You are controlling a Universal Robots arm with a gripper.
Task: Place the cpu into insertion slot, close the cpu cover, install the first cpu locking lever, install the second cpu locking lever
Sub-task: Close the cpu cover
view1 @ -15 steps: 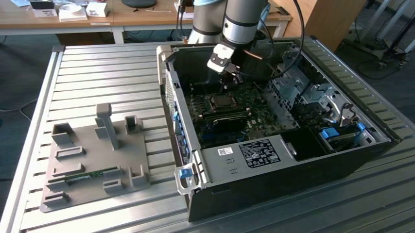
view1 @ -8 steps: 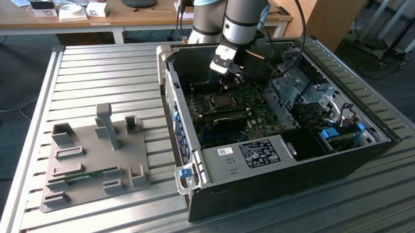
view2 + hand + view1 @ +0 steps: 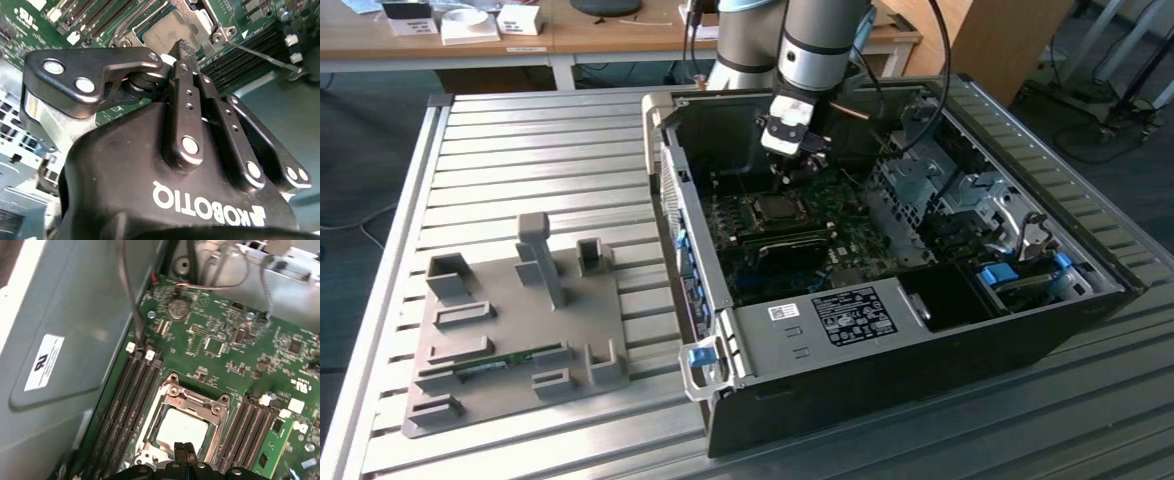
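In the exterior view, we saw the gripper [image 3: 797, 158] hanging inside the open computer case [image 3: 894, 370], just above the motherboard [image 3: 854, 248]. A grey fixture tray [image 3: 494, 400] lay well apart, to that view's left.

In the second wrist view, the fingertips [image 3: 185, 48] were pressed together with nothing between them, just over the cpu [image 3: 165, 31].

In the first wrist view, the cpu sat in its socket. The cpu cover [image 3: 175, 396] was apparently lying flat around it, between rows of memory slots [image 3: 125, 400].
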